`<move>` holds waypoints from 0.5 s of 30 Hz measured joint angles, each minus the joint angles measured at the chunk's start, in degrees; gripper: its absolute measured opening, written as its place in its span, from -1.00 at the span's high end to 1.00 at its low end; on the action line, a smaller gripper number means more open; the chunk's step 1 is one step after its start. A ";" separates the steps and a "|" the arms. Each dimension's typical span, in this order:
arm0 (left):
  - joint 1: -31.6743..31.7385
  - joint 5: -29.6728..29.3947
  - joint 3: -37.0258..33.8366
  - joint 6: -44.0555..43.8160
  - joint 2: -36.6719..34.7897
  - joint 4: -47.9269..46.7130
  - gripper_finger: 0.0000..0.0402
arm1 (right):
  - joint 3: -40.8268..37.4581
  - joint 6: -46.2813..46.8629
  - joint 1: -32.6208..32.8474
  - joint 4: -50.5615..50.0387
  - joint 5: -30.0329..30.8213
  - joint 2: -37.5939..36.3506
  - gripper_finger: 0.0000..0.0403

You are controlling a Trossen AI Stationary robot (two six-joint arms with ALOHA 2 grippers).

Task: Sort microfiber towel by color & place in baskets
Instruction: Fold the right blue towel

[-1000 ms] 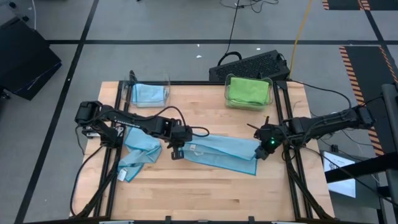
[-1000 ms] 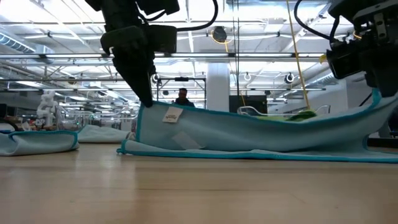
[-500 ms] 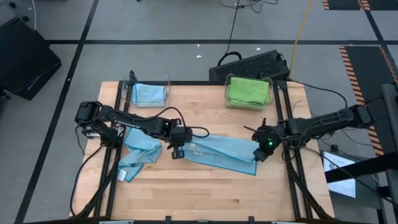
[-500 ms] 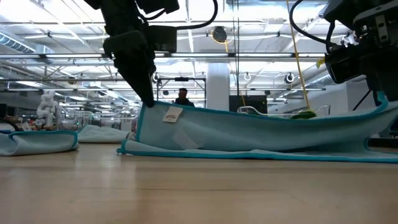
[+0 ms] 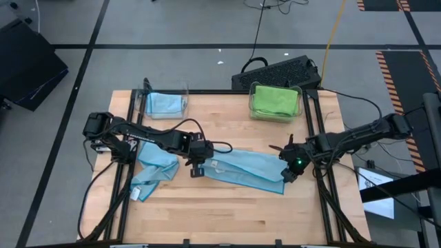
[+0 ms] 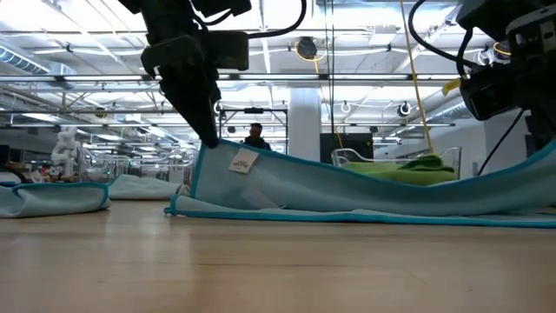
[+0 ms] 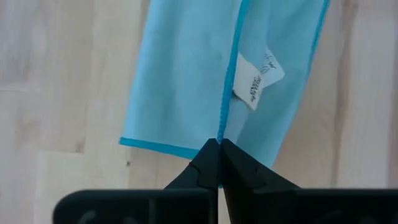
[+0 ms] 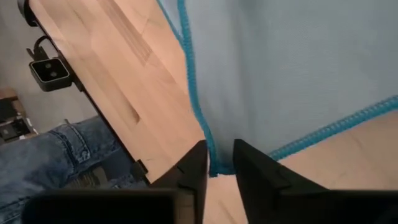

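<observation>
A light blue microfiber towel (image 5: 244, 169) with a white tag (image 7: 255, 81) is stretched between my two grippers over the table's middle. My left gripper (image 5: 195, 164) is shut on its left end. My right gripper (image 5: 289, 169) is opening at its right end. A second blue towel (image 5: 153, 169) lies crumpled on the table to the left. A clear basket (image 5: 165, 103) at the far left holds a blue towel. A clear basket (image 5: 275, 101) at the far right holds a green towel. My left gripper pinches the towel's hemmed edge (image 7: 219, 134) at its left end between its two fingers, coming from above and pointing down. That end is raised (image 6: 201, 149), while the towel's lower edge rests on the table. My right gripper has the towel's right corner (image 8: 214, 163) loosely between its two fingers, at the blue hem. That end is lifted off the table (image 6: 540, 169), and the towel sags between the two grippers.
A black keyboard (image 5: 275, 70) lies beyond the table's far edge. Black frame rails (image 5: 311, 124) run along the table's left and right sides. A person's jeans-clad leg (image 8: 68, 149) shows beside the table. Bare wood (image 5: 227, 213) lies toward the near edge.
My right gripper has moved a little toward the table's left and near edges, carrying the towel's right end. The towel's top edge now sags lower toward the right. My left gripper has kept still.
</observation>
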 joint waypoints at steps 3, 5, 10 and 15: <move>-0.09 1.16 0.00 0.04 0.00 0.04 0.92 | 0.00 0.03 0.59 0.88 -0.02 0.00 0.50; -0.27 1.55 0.00 0.05 0.00 0.61 0.83 | 0.00 0.03 0.90 1.35 0.00 0.00 0.40; -0.79 1.65 0.00 -1.04 0.00 3.85 0.51 | 0.00 -0.03 1.14 1.35 0.00 0.00 0.20; -1.11 1.88 0.00 -2.98 0.00 4.10 0.29 | 0.00 -0.43 1.14 1.33 -0.03 0.00 0.08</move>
